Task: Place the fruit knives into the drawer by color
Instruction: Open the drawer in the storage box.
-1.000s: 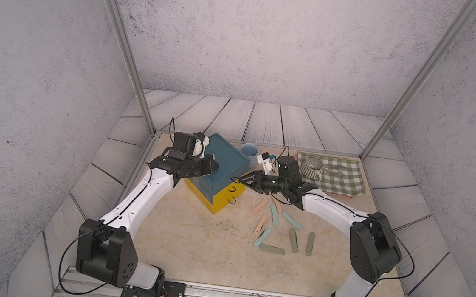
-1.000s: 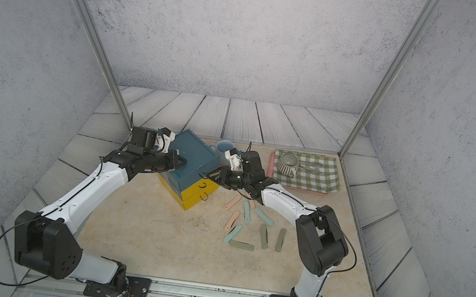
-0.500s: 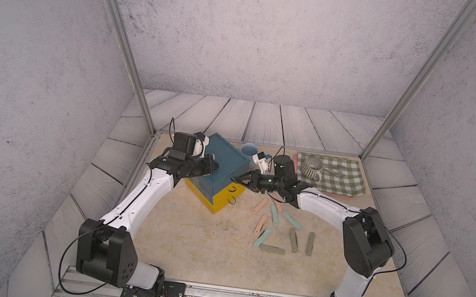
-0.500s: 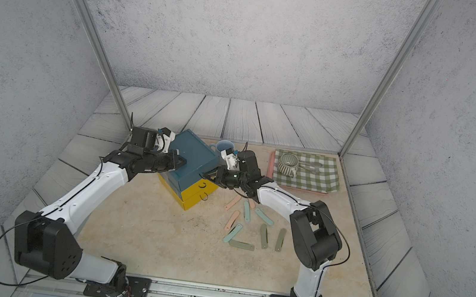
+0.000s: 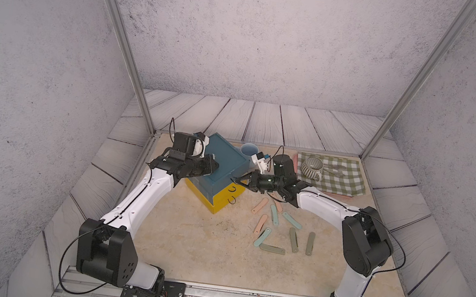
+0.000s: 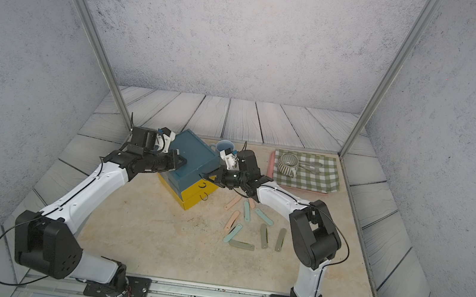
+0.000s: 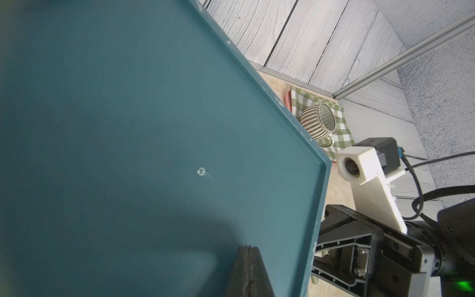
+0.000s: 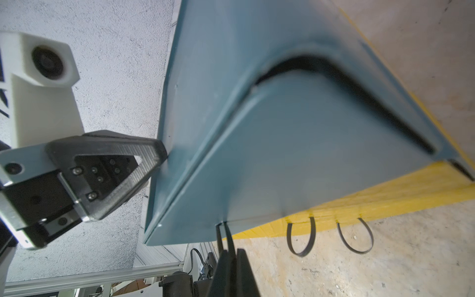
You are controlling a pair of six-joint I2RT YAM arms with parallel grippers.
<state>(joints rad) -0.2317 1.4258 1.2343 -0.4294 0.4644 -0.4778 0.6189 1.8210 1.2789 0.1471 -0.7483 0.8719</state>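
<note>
Fruit knives (image 5: 274, 215), nine pieces: small flat sticks with rounded ends, which we count as three peach-pink knives (image 5: 261, 223), three pale mint-teal knives (image 5: 292, 220) and three dull olive-green knives (image 5: 293, 240). All lie loose on the tan table (image 5: 187, 242) in a scattered cluster to the right of the drawer (image 5: 222, 163) and nearer than it, apart from it. The pink pieces lie farthest, closest to the chest, one of them partly hidden by the right arm. The olive pieces lie nearest and rightmost. One mint piece ends just beside or touching an olive piece; we cannot tell which. The drawer is a small boxy chest standing at an angle, left of centre and toward the far side, with a dark teal top tier over two yellow tiers. Each yellow tier carries a black lower ring pull (image 8: 300, 239), and both hang free. The right gripper (image 8: 231, 253) is clenched on the top ring pull (image 8: 223, 231), with the thin black loop pinched between its fingers at the teal tier's front. The left gripper (image 7: 68, 248) is clenched on nothing, its tips set against the chest's teal top.
</note>
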